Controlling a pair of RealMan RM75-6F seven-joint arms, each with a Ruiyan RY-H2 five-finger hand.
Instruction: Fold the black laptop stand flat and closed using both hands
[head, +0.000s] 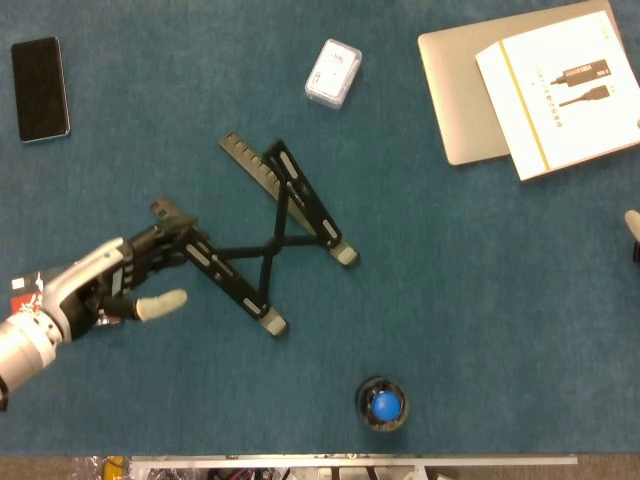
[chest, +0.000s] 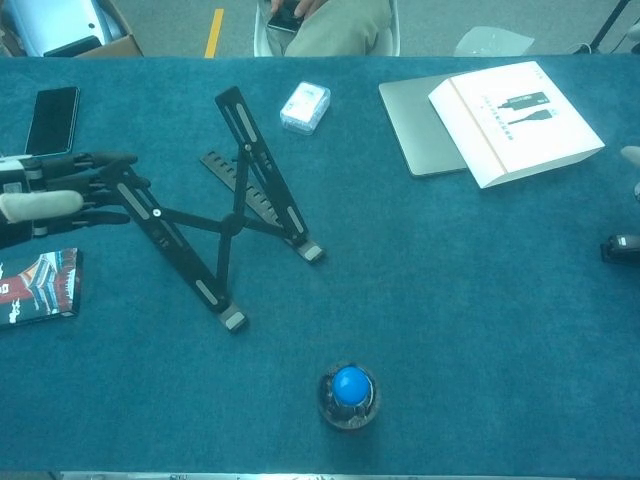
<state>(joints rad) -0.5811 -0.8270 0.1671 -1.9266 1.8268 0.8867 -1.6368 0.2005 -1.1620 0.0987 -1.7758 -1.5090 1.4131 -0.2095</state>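
office or lab | blue-carpeted table (chest: 480, 330) | laptop (head: 455, 90) | phone (head: 40, 88) | seated person (chest: 325, 25)

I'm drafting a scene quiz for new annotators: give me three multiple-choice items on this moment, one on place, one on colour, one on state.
1. Where does the white manual box lie?
A on the silver laptop
B on the black phone
C beside the stand

2. What colour is the cap on the bottle?
A red
B blue
C green

3. The black folding laptop stand is:
A folded flat
B still open, legs crossed
C lying on the laptop

A: box overlaps laptop. B: bottle cap shows blue. B: the legs form an X, the left hand at one end.
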